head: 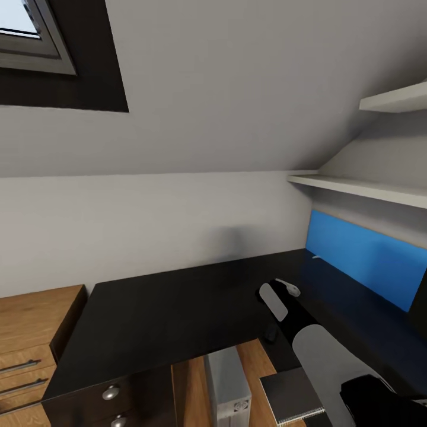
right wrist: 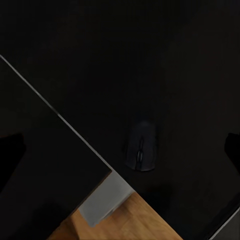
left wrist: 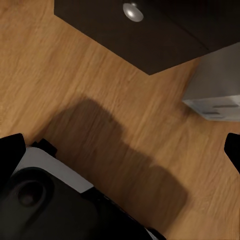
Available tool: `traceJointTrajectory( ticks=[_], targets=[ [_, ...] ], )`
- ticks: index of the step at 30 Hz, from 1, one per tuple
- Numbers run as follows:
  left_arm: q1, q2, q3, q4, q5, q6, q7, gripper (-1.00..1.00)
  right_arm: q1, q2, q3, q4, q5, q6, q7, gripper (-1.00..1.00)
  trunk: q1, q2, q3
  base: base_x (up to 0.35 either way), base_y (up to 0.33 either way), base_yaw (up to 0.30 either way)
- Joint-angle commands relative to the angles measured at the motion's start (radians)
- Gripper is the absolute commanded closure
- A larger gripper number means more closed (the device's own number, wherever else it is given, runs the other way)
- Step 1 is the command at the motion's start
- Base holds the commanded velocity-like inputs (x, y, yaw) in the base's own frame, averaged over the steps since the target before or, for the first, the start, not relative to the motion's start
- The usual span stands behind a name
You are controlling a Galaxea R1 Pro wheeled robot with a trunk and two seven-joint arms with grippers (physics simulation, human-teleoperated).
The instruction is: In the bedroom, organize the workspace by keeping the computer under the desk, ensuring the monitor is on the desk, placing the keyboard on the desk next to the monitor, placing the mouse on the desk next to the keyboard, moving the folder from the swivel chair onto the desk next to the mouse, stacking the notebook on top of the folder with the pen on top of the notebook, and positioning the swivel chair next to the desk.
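The mouse (right wrist: 141,146), a small dark shape, lies on the glossy black table (head: 178,308) near its front edge, lower centre of the right wrist view; in the head view a small dark lump (head: 270,333) beside the right arm, right of centre, may be the same thing. The right tool (right wrist: 122,150) hangs over it with its finger tips dark at the frame's two sides, spread wide and holding nothing. Below the table edge, at bottom centre of the head view, the pale computer (head: 228,391) stands on the wood floor (left wrist: 100,75), and just right of it lies a grey spiral-bound notebook (head: 292,396). The left tool (left wrist: 125,145) points at the floor, its fingers also wide apart and empty, with a dark drawer unit (left wrist: 145,35) at that frame's top. As I judge it, the mouse is next to be picked up; black on black, it is easy to misjudge, and a clumsy descent could nudge it off the near edge onto the floor.
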Motion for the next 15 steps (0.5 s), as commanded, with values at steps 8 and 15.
traceJointTrajectory(
  ticks=[8,15],
  targets=[
    [0.028,-0.001,-0.002,0.005,0.009,-0.044,-0.043,-1.0,-0.004,-0.001,0.004,0.0,-0.006,0.004,-0.011,-1.0,0.031,-0.057,-0.026,0.0,0.0,0.0],
    [0.042,0.001,-0.002,0.021,0.043,-0.06,-0.133,-1.0,-0.004,-0.001,-0.027,0.001,-0.006,0.005,-0.014,-1.0,0.058,-0.106,-0.05,0.0,0.0,0.032]
  ],
)
